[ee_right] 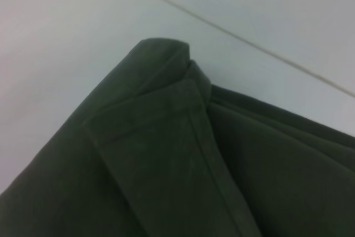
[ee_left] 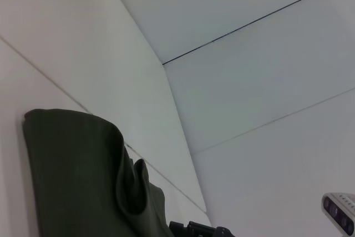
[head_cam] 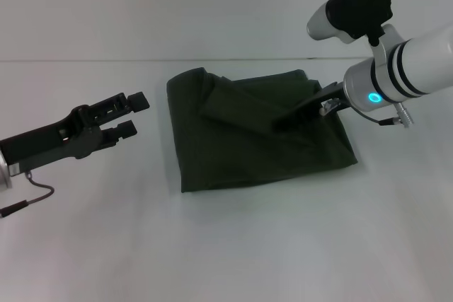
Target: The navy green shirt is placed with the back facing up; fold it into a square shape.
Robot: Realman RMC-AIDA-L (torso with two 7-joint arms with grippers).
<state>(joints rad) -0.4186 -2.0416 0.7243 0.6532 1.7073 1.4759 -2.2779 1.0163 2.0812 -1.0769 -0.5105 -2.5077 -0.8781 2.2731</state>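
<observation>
As things lie: the navy green shirt [head_cam: 255, 129] rests mid-desk [head_cam: 233, 245], already folded to a rough rectangle, plain side up, no lettering showing.
Shirt shape: longer across than deep; a loose folded flap crosses the far half, and the robot's right edge splays wider than the left.
Right end effector [head_cam: 283, 119]: over the shirt's right half, fingers low at the cloth near the flap; I cannot tell whether they are open or closed.
Left end effector [head_cam: 129, 114]: fingers spread apart, holding nothing, hovering off the shirt's left edge.
Key relation: the shirt lies between the arms, and the right arm is nearer.
Judgement: one more fold across the long axis would likely square it.
</observation>
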